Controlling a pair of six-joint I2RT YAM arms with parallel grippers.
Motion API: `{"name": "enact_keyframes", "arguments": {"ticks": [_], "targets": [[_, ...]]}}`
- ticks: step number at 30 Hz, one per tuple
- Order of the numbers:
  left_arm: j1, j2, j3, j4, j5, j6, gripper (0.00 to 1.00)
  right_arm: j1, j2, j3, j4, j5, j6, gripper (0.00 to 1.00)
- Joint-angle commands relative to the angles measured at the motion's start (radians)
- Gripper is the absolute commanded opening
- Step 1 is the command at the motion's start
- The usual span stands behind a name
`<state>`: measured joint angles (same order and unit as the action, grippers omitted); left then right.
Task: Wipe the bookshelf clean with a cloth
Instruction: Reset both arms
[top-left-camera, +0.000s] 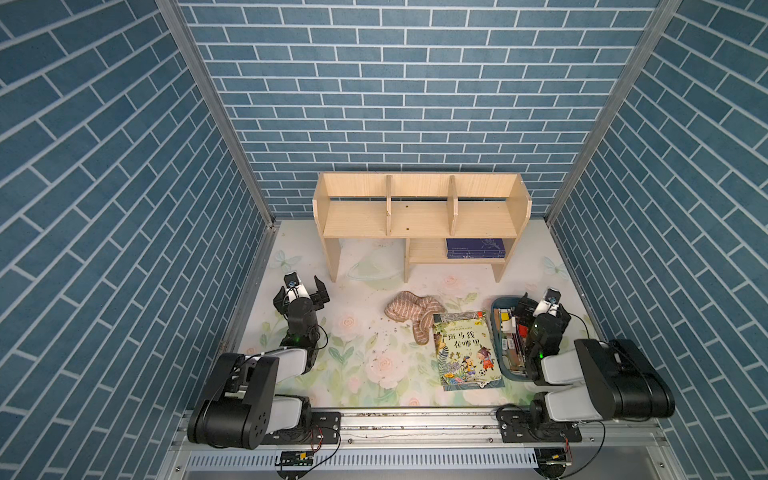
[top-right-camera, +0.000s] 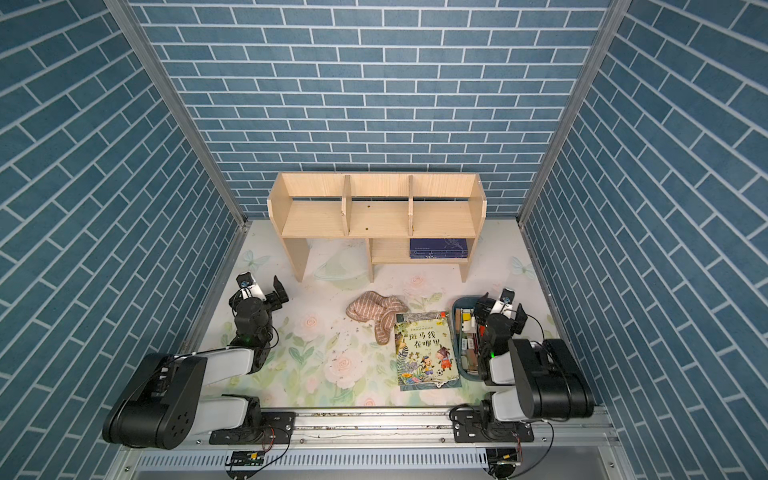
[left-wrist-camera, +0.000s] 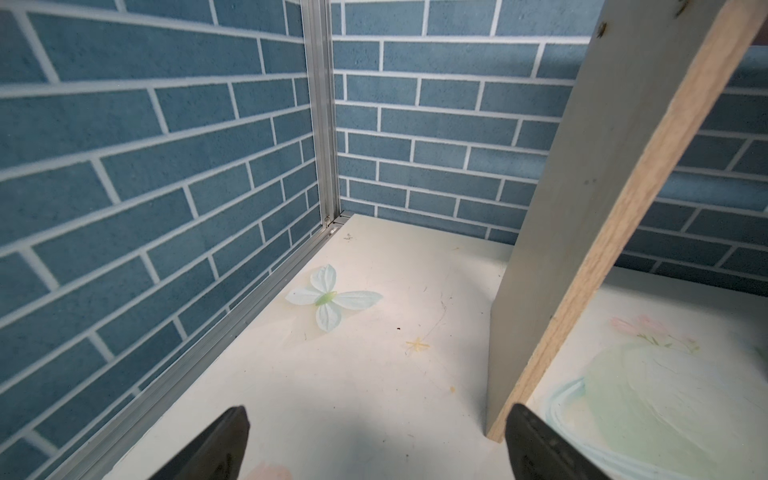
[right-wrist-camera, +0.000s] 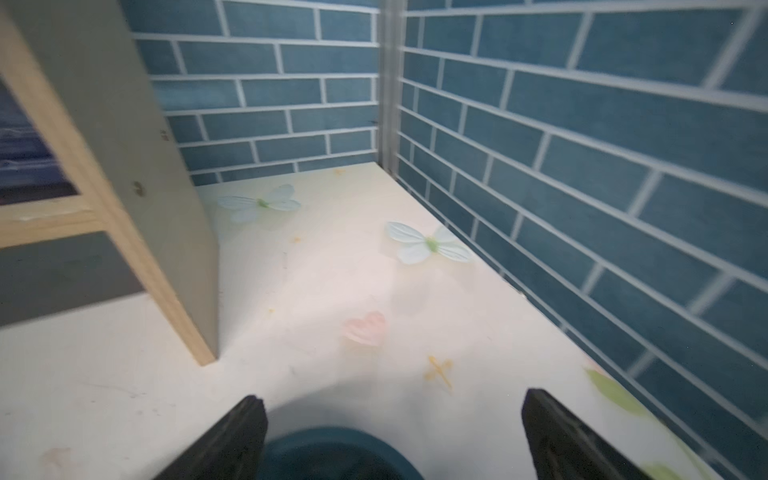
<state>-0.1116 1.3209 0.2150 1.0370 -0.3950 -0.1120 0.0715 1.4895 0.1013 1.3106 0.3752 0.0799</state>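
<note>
Black fingers (left-wrist-camera: 216, 449) spread wide, the left gripper (top-left-camera: 302, 287) is released and empty above the floral bench (top-left-camera: 357, 361). Ahead of it and to its right stands the bookshelf (top-left-camera: 419, 218), whose left plank leg is the nearest part. A dark blue book (top-left-camera: 476, 248) lies on the lower shelf. Well to that gripper's right, the cloth (top-left-camera: 409, 312) lies crumpled on the bench, one end just beside the picture book (top-left-camera: 465, 351). Further right, the right gripper (top-left-camera: 542, 303) is likewise released and holds nothing. It hangs over the far end of a blue basket (top-left-camera: 496, 305) of small items. The cloth lies to its left, between the two grippers.
</note>
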Motion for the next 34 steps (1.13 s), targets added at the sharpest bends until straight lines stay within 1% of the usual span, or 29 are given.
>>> {"name": "enact_keyframes", "arguments": {"ticks": [1, 2, 3, 4, 5, 6, 7, 8, 9, 10, 12, 13, 14, 15, 17, 18, 20, 21, 23, 24, 26, 34], "targets": [[-0.009, 0.009, -0.011, 0.080, -0.015, 0.085, 1.00, -0.014, 0.035, 0.079, 0.046, -0.164, -0.068, 1.00], [-0.038, 0.005, -0.014, 0.100, -0.072, 0.121, 1.00, -0.009, 0.044, 0.075, 0.063, -0.162, -0.072, 1.00], [-0.041, -0.004, -0.019, 0.097, -0.082, 0.104, 1.00, -0.011, 0.030, 0.083, 0.022, -0.159, -0.066, 1.00], [-0.015, 0.001, -0.049, 0.166, -0.048, 0.070, 1.00, -0.009, 0.046, 0.077, 0.067, -0.159, -0.072, 1.00], [0.012, 0.024, -0.091, 0.260, -0.019, 0.037, 1.00, -0.009, 0.032, 0.084, 0.025, -0.154, -0.067, 1.00], [0.028, 0.065, -0.102, 0.308, -0.017, 0.022, 1.00, -0.008, 0.044, 0.078, 0.049, -0.155, -0.072, 1.00], [0.034, 0.111, -0.105, 0.364, 0.029, 0.039, 1.00, -0.007, 0.037, 0.080, 0.047, -0.153, -0.069, 1.00], [0.033, 0.155, -0.093, 0.364, 0.075, 0.071, 1.00, -0.006, 0.037, 0.079, 0.048, -0.153, -0.071, 1.00], [0.025, 0.207, -0.079, 0.413, 0.082, 0.095, 1.00, -0.006, 0.039, 0.078, 0.052, -0.151, -0.072, 1.00], [0.032, 0.179, -0.039, 0.295, 0.118, 0.074, 1.00, -0.007, 0.037, 0.078, 0.045, -0.151, -0.072, 1.00], [0.047, 0.191, -0.058, 0.363, 0.112, 0.054, 1.00, -0.006, 0.036, 0.080, 0.041, -0.151, -0.071, 1.00], [0.054, 0.179, -0.051, 0.310, 0.090, 0.036, 1.00, -0.005, 0.042, 0.079, 0.051, -0.151, -0.073, 1.00], [0.055, 0.197, -0.054, 0.346, 0.080, 0.043, 1.00, -0.006, 0.036, 0.080, 0.039, -0.151, -0.071, 1.00], [0.055, 0.183, -0.042, 0.299, 0.076, 0.035, 1.00, -0.006, 0.039, 0.079, 0.050, -0.151, -0.072, 1.00], [0.041, 0.198, -0.038, 0.319, 0.042, 0.049, 1.00, -0.006, 0.037, 0.080, 0.046, -0.151, -0.072, 1.00], [0.035, 0.187, -0.026, 0.275, 0.040, 0.047, 1.00, -0.005, 0.038, 0.080, 0.047, -0.151, -0.072, 1.00], [0.032, 0.194, -0.034, 0.313, 0.037, 0.050, 1.00, -0.005, 0.038, 0.080, 0.047, -0.151, -0.072, 1.00], [0.033, 0.186, -0.028, 0.282, 0.041, 0.047, 1.00, -0.005, 0.037, 0.080, 0.045, -0.151, -0.072, 1.00], [0.033, 0.193, -0.032, 0.304, 0.039, 0.050, 1.00, -0.005, 0.037, 0.080, 0.044, -0.151, -0.072, 1.00], [0.033, 0.187, -0.030, 0.285, 0.042, 0.047, 1.00, -0.005, 0.038, 0.080, 0.045, -0.150, -0.072, 1.00], [0.033, 0.192, -0.032, 0.304, 0.040, 0.050, 1.00, -0.006, 0.038, 0.080, 0.045, -0.151, -0.072, 1.00], [0.033, 0.190, -0.031, 0.295, 0.042, 0.049, 1.00, -0.005, 0.037, 0.083, 0.038, -0.152, -0.074, 1.00]]}}
